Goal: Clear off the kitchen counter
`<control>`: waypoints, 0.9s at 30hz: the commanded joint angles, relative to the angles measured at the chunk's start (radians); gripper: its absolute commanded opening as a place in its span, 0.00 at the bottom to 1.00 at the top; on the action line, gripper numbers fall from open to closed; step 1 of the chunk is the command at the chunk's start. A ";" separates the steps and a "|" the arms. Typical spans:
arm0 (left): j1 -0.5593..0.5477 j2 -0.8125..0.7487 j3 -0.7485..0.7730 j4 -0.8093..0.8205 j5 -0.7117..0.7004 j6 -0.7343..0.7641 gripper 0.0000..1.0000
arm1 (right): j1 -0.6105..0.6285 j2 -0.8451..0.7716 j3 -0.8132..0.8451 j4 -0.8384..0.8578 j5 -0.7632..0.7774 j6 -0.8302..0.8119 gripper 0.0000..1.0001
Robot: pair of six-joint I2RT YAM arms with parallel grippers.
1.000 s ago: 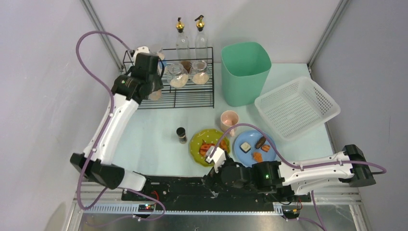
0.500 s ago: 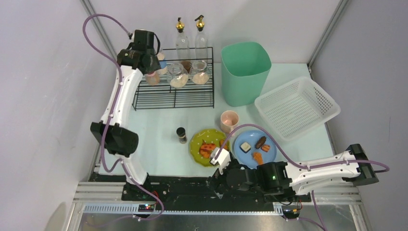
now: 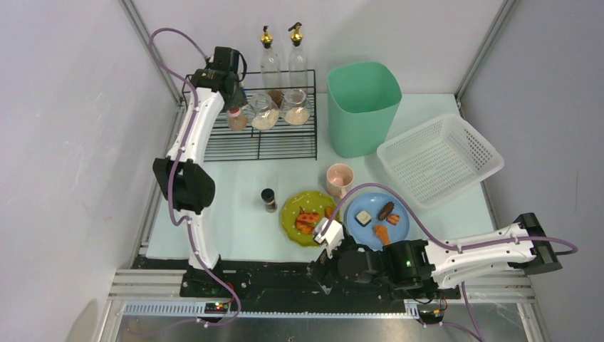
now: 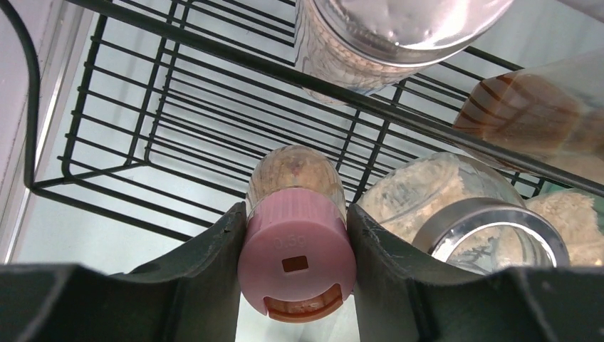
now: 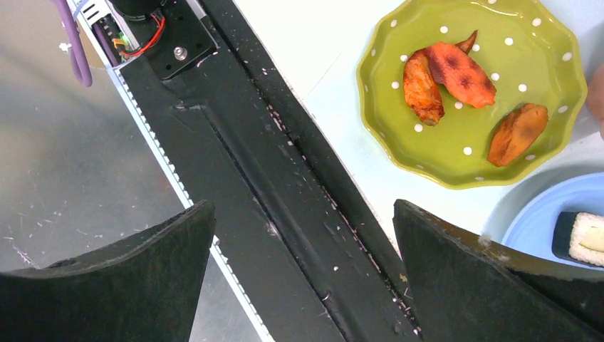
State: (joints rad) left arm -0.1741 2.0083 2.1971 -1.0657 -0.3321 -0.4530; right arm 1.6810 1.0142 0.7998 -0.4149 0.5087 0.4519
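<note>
The left end effector [image 4: 295,214] is clenched on a pink-capped jar [image 4: 297,260], held over the wire rack [image 4: 142,107] just below, likely to shelve it off the table [image 3: 228,192] beneath, while the right end effector [image 5: 303,206] hangs spread and empty.

The wire rack [image 3: 285,146] sits at the back left of the tabletop [image 3: 228,185], with three jars [image 3: 264,112] in it and two bottles [image 3: 271,60] at its far side. My left claw [image 4: 295,214] grips a shaker [image 4: 297,263] just left of the jars. The bin [image 3: 362,107] stands right of the rack, with the basket [image 3: 438,160] further right. Nearer me I see a cup [image 3: 340,177], then the left plate [image 3: 292,210] and right plate [image 3: 399,217] side by side. A small pot [image 3: 268,200] stands left of them.
</note>
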 commanded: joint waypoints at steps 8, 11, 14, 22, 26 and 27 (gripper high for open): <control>0.005 0.020 0.059 0.014 0.012 -0.023 0.64 | 0.008 -0.020 -0.008 0.024 0.034 0.008 1.00; 0.005 0.010 0.067 0.014 0.014 -0.020 0.87 | 0.008 -0.022 -0.008 0.024 0.037 0.007 1.00; 0.005 -0.022 0.065 0.013 0.022 -0.020 0.99 | 0.008 -0.024 -0.008 0.020 0.042 0.008 1.00; -0.005 -0.199 -0.042 0.018 0.064 -0.032 1.00 | 0.009 -0.042 -0.008 0.007 0.057 0.004 1.00; -0.031 -0.298 -0.166 0.028 0.056 -0.027 1.00 | 0.008 -0.046 -0.008 0.011 0.056 -0.004 1.00; -0.035 -0.337 -0.188 0.033 0.051 -0.027 1.00 | 0.007 -0.047 -0.008 0.012 0.056 -0.005 1.00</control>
State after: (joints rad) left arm -0.1856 1.8095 2.0815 -1.0523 -0.2836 -0.4721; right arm 1.6810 0.9871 0.7929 -0.4149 0.5365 0.4511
